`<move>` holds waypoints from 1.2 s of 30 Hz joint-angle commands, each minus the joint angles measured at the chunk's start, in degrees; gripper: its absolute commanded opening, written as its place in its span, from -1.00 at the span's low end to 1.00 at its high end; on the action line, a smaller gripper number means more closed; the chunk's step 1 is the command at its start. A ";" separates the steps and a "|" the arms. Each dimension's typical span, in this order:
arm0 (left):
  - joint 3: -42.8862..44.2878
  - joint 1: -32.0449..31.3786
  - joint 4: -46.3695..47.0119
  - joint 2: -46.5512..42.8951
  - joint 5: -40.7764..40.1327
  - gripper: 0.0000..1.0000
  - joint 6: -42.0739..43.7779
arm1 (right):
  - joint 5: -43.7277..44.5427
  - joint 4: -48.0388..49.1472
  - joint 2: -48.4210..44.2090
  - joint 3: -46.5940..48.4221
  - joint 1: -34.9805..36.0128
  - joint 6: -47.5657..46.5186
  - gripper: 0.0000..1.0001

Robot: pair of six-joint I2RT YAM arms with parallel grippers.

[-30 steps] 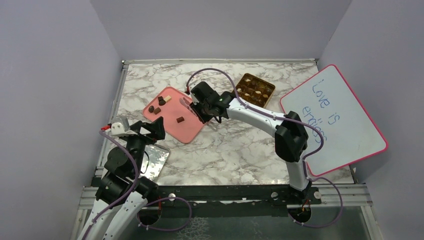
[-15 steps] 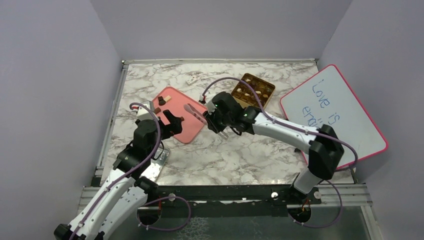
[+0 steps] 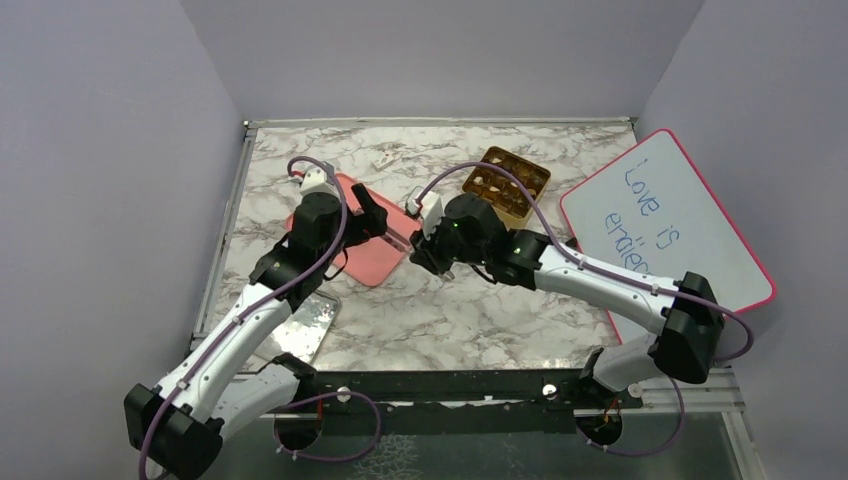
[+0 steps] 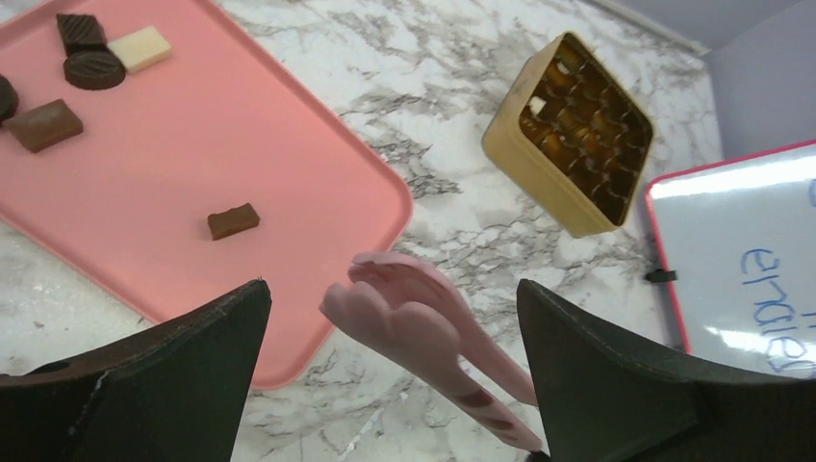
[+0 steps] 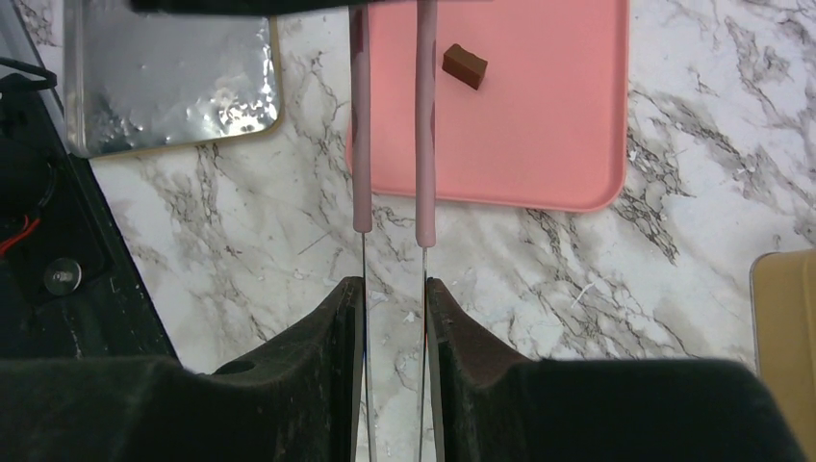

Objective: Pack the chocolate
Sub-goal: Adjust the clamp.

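While right gripper (image 5: 395, 289) pinches tweezers (image 5: 420, 144), chocolate (image 5: 465, 66) lies just beside them.

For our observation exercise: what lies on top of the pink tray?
Six chocolates show on the pink tray: five grouped at one end, one of them cream, and one brown piece alone. Overhead, the left arm hides most of it.

From above, the left arm (image 3: 255, 310) covers much of the pink tray (image 3: 372, 262), hiding whatever lies on it. In the left wrist view the tray runs off the picture, cutting one dark chocolate (image 4: 4, 98). In the right wrist view the tips of the pink tweezers (image 5: 424, 115) vanish under a dark bar (image 5: 289, 5) over the tray. Beside the tray only a corner of the gold box (image 5: 784, 337) shows.
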 commanded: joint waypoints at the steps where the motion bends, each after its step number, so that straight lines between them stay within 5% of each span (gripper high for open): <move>1: -0.30 0.42 -4.46 3.80 -2.83 0.98 2.71 | 4.85 0.60 -3.05 0.91 0.54 -0.16 -0.38; 16: -6.46 0.43 -5.47 -0.72 -3.54 0.98 4.51 | 5.00 4.01 -1.79 -0.54 0.47 1.10 -0.35; 30: -11.34 0.43 -1.60 -24.17 -9.09 0.98 13.17 | 9.25 7.67 11.48 4.38 0.48 -2.74 -0.29; 36: -12.78 0.43 -1.32 -27.62 -9.96 0.98 14.87 | 9.48 7.09 16.41 7.67 0.44 -3.53 -0.25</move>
